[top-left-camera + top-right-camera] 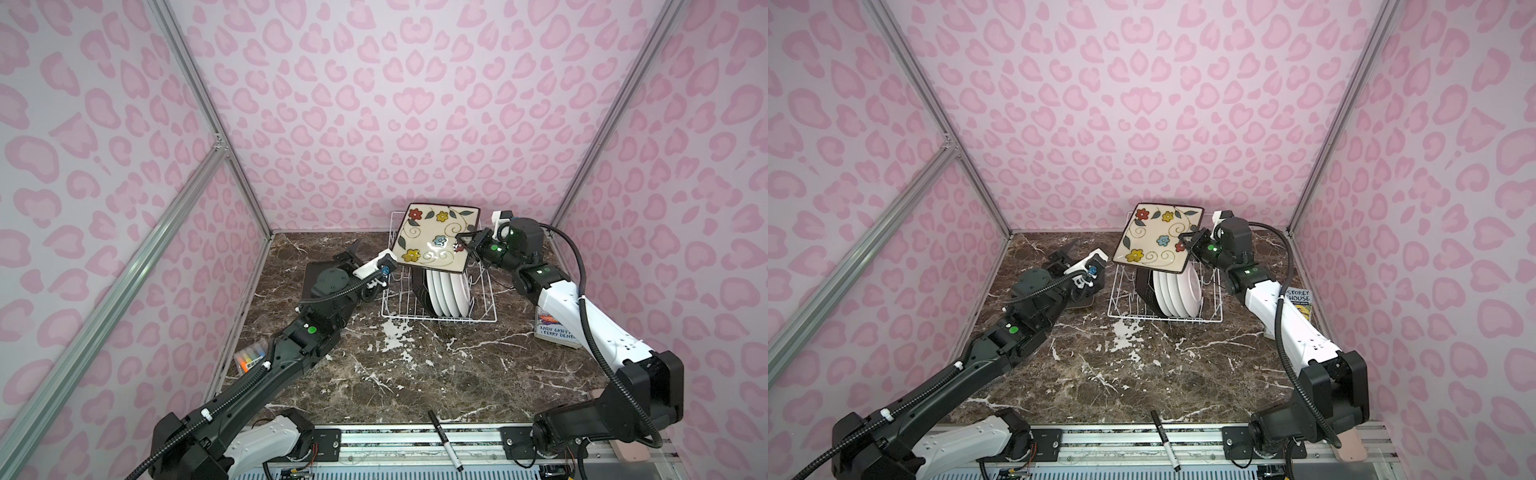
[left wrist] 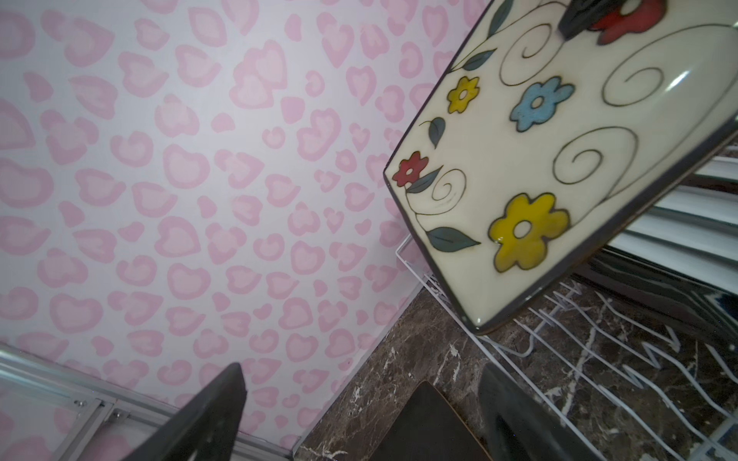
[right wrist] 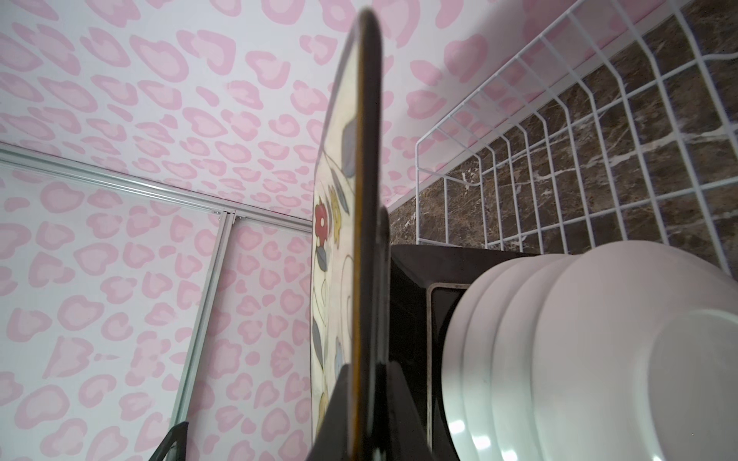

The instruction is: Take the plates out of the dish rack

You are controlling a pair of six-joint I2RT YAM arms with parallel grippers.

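The right gripper (image 1: 465, 244) clamps the right edge of a flowered square plate (image 1: 432, 237), holding it tilted, cream face up, above the dish rack (image 1: 436, 319). Inside the rack, a dark-backed square plate (image 1: 419, 291) and a row of round white plates (image 1: 451, 291) stand on edge. Left of the rack, the left gripper (image 2: 359, 415) hangs with its fingers (image 2: 207, 415) spread wide, gripping nothing, high above a dark square plate (image 1: 309, 272) lying on the marble table (image 1: 415, 374).
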